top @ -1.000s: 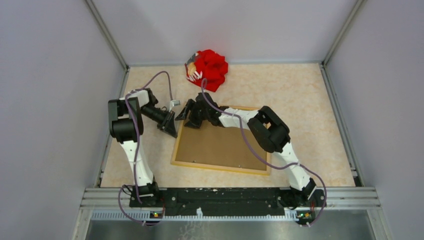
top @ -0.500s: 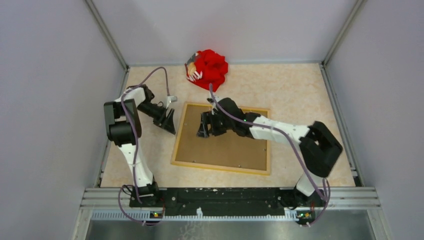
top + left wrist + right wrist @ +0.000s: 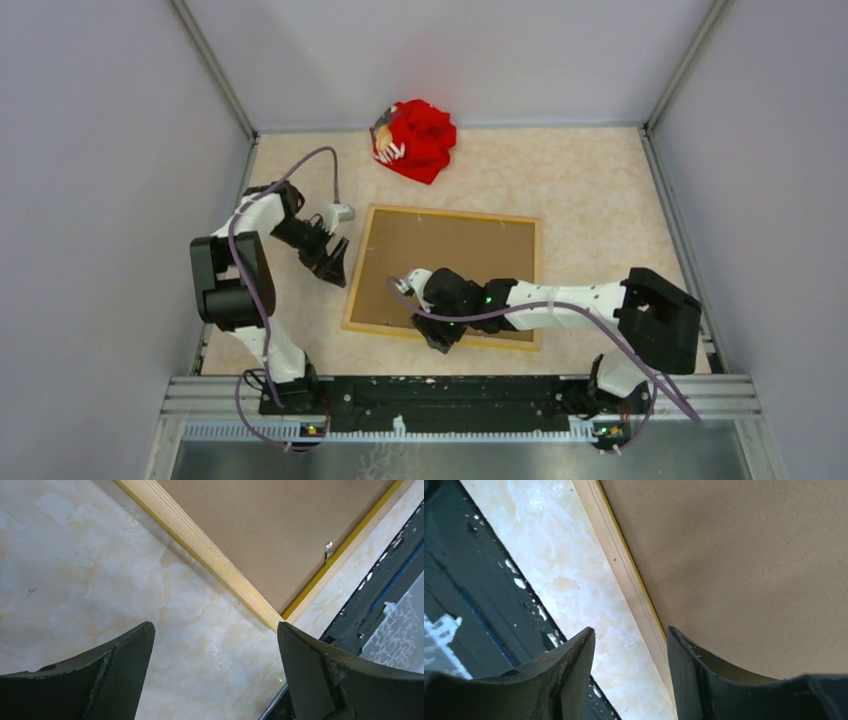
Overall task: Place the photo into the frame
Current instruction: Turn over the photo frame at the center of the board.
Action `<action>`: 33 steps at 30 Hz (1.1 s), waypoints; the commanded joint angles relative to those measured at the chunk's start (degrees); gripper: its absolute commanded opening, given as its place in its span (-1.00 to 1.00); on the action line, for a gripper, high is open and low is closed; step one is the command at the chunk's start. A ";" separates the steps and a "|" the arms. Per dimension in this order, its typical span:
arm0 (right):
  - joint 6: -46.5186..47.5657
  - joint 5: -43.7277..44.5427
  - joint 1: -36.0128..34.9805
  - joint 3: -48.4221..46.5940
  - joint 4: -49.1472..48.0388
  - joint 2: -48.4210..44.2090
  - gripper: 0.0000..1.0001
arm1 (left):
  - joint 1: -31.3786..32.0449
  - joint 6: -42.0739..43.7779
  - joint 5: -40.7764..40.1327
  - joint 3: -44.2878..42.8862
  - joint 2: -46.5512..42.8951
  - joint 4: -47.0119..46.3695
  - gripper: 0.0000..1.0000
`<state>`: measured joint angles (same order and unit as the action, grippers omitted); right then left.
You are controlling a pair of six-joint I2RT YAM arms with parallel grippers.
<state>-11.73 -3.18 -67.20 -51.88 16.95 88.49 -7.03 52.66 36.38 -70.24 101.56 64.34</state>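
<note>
A frame lies flat in the middle of the table, with a board set inside it and filling it. Behind the frame, near the table's far edge, sits a bundle. The left gripper hangs over the table just beside the frame's left side. The right gripper is over the frame's near side, near its middle, one finger above the board and the other above the table. A rail runs along the table's near edge, in front of the frame.

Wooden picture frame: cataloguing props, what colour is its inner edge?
Inner edge of the wooden frame: bright yellow, clearest in left wrist view.
</note>
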 commanded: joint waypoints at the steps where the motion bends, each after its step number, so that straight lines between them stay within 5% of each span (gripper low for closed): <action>1: 4.42 5.48 -1.96 -3.98 -0.10 3.21 0.03 | 0.60 2.39 -3.13 3.02 -4.93 -4.21 0.97; 9: 6.28 11.45 -7.56 -7.97 2.96 10.39 -0.15 | 0.78 3.10 -3.55 3.43 -8.40 -3.60 0.98; 18: 7.55 17.65 -7.93 -12.66 5.02 13.15 -1.00 | 0.87 5.00 -3.49 5.75 -11.89 -5.45 0.97; 22: 7.11 17.46 -5.07 -15.68 6.53 10.63 -1.00 | 0.80 8.19 -1.68 8.25 -17.13 -8.53 0.97; 33: 0.48 -1.45 8.34 -26.95 9.52 4.67 -1.00 | 3.87 29.99 8.44 16.56 -40.05 -13.62 0.98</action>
<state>-6.90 2.46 -62.00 -71.90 27.14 98.43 -5.15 70.70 38.50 -56.29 68.23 54.00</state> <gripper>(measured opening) 0.058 0.987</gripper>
